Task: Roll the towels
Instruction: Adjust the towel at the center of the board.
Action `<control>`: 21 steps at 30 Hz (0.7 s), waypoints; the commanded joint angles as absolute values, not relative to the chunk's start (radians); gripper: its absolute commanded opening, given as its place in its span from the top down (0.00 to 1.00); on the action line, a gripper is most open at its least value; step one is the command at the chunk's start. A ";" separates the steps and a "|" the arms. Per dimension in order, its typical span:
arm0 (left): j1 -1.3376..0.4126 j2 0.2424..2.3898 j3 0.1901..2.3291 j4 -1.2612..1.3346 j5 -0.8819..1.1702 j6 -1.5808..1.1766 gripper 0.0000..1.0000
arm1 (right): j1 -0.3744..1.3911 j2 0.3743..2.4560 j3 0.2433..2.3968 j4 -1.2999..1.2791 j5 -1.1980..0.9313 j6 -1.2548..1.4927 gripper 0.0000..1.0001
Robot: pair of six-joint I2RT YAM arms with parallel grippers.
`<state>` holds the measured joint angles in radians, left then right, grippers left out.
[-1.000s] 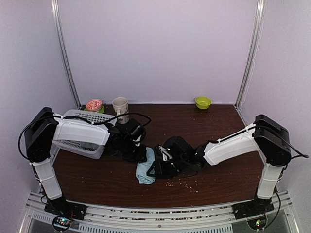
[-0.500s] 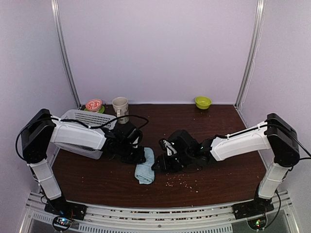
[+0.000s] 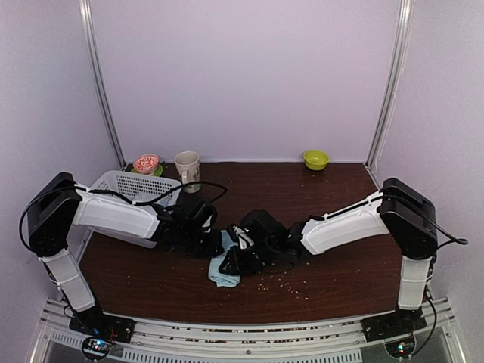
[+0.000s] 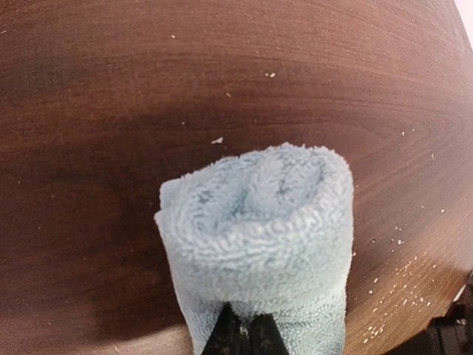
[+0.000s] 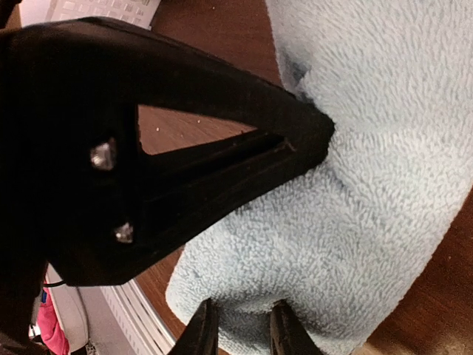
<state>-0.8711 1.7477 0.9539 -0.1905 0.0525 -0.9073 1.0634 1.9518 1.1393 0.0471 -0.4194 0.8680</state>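
Pale lilac walls (image 3: 249,76) close in three sides, softly and evenly lit. Two thin metal strips (image 3: 102,83) run up the back corners. The table (image 3: 340,189) is dark reddish-brown wood, speckled with pale crumbs (image 3: 283,286). A ribbed metal rail (image 3: 242,333) edges its near side.

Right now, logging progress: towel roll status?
Left gripper shut, tip against rolled light blue terry towel. Right gripper straddles its edge, grip unclear. Nothing blocking.

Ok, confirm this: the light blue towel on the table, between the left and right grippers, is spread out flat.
Wrong. The light blue towel on the table, between the left gripper and right gripper, is rolled up, not flat; the left wrist view shows its coiled end.
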 commanded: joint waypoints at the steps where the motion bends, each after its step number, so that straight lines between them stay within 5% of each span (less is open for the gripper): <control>1: -0.866 1.741 0.882 -0.348 0.035 -0.908 0.96 | 1.065 2.013 1.158 0.008 -0.432 0.884 0.75; 9: -0.865 1.578 0.915 -0.386 0.063 -0.888 0.81 | 1.064 2.043 1.152 0.017 -0.440 0.892 0.75; 21: -0.845 1.679 1.076 -0.356 0.074 -0.862 0.84 | 1.063 2.042 1.129 0.030 -0.441 0.893 0.76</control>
